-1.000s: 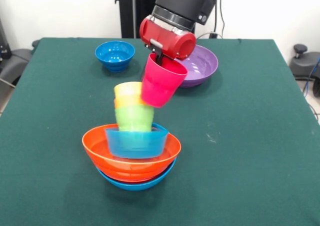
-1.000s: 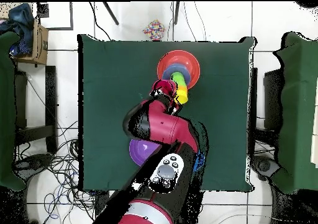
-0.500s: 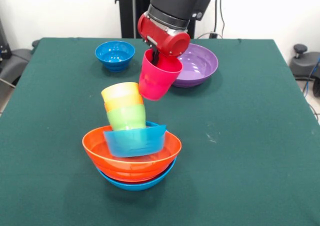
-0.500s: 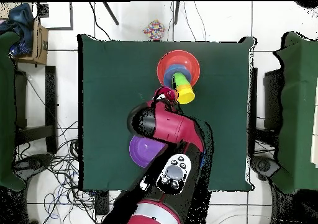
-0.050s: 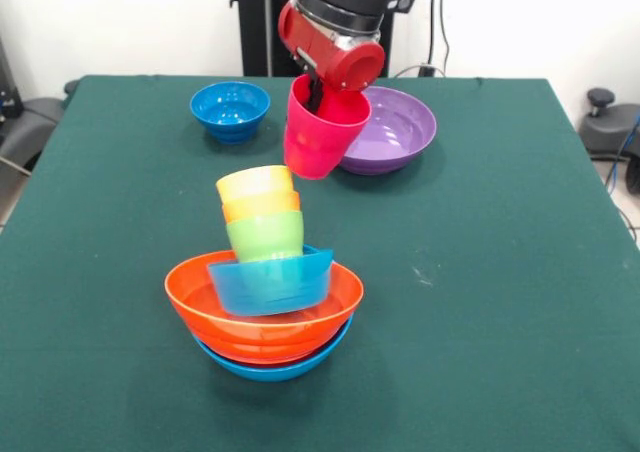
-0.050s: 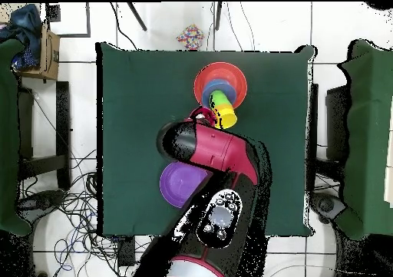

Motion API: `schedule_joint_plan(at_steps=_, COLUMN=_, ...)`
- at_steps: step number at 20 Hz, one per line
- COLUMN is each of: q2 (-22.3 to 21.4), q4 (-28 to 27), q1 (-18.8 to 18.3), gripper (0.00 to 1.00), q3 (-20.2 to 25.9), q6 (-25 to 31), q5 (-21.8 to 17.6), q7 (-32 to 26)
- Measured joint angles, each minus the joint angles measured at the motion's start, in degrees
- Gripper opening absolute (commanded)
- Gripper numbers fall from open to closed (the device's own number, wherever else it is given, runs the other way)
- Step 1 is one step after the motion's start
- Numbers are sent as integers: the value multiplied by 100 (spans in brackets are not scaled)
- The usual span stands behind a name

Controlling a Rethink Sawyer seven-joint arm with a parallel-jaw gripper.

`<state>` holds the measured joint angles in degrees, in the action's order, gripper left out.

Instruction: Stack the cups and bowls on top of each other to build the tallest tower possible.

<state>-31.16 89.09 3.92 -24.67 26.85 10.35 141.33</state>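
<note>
My gripper is shut on the rim of a magenta-pink cup, which hangs tilted in the air just behind and to the right of the tower's top. The tower stands at the table's front: a light-blue bowl at the base, orange bowls, a small light-blue bowl, then green, orange and yellow cups, leaning strongly toward the back. In the overhead view the pink cup shows beside the tower. A purple bowl and a small dark-blue bowl sit apart at the back.
The green table has open cloth to the right and left of the tower. In the overhead view my arm covers the table's middle and part of the purple bowl. Other green-covered tables flank the table.
The gripper has lifted the pink cup up and back, away from the yellow cup it was touching. The cup stack tipped sideways, then settled still leaning well over.
</note>
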Motion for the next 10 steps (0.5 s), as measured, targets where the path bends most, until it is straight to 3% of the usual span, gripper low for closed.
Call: schedule_joint_plan(at_steps=10, q2=-72, q4=-769, q1=-1, gripper=0, q3=0, q6=1065, q5=-7, q7=0)
